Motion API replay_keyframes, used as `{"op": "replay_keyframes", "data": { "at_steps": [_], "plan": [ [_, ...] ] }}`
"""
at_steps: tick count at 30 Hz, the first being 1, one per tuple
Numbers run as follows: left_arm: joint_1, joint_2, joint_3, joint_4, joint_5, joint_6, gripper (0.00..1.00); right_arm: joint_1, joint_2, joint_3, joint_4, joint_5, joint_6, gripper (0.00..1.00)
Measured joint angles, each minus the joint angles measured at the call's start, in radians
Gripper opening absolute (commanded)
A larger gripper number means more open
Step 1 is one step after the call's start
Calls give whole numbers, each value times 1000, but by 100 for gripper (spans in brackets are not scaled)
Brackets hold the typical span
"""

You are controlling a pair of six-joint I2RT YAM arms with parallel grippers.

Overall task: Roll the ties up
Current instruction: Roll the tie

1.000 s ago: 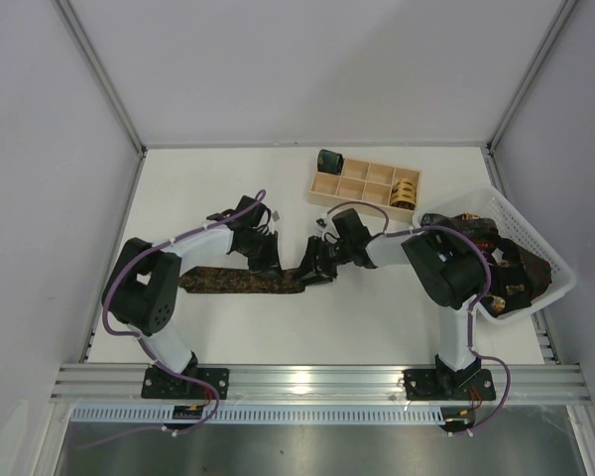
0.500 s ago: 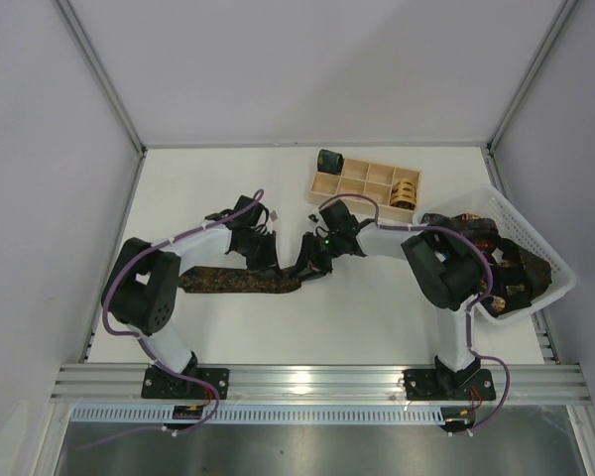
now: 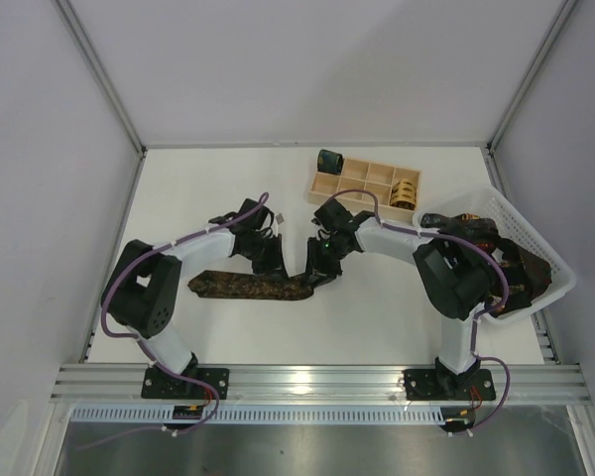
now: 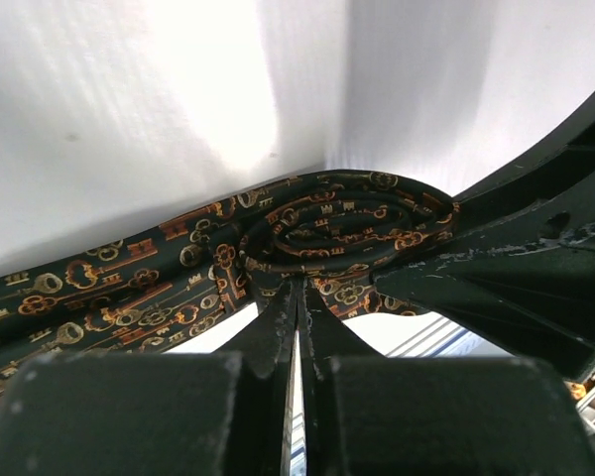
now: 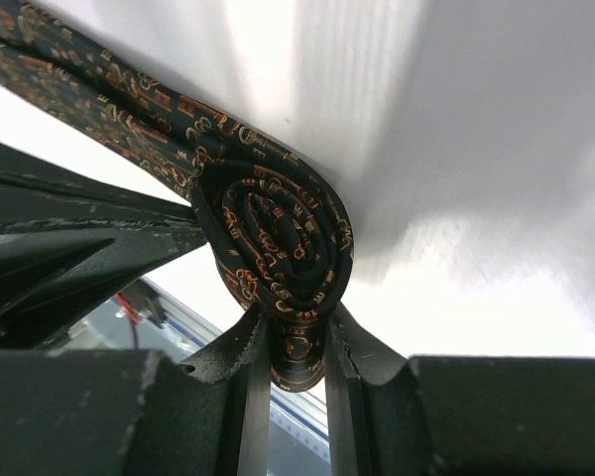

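A key-patterned tie [image 3: 243, 286] is laid flat at the middle of the desk [image 3: 387, 319], its coiled right end pinched by the right hand [image 5: 296, 337], while the left hand [image 4: 298, 293], pressed together, is set against the coil's left side.

The top external camera hangs above and behind the 2 arm bases, facing steeply down and forward from well away, so the whole flat white bench [image 3: 238, 327] fits. Each wrist camera sits just behind its own fingers and looks along them at very close range: 1 past the black left hand [image 4: 297, 286], 1 past the black right hand [image 5: 296, 332]. Both meet the coiled end of the dark fabric necktie patterned with gold keys [image 4: 337, 228] from opposite sides. Overhead, that coil is a small spot mid-bench.
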Motion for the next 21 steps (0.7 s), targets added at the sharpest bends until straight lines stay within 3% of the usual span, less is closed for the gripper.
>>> {"op": "replay_keyframes", "data": {
  "at_steps": [21],
  "plan": [
    [-219, 53, -10, 155, 53, -146, 4, 41, -72, 69, -425, 270, 56, 0]
  ]
}}
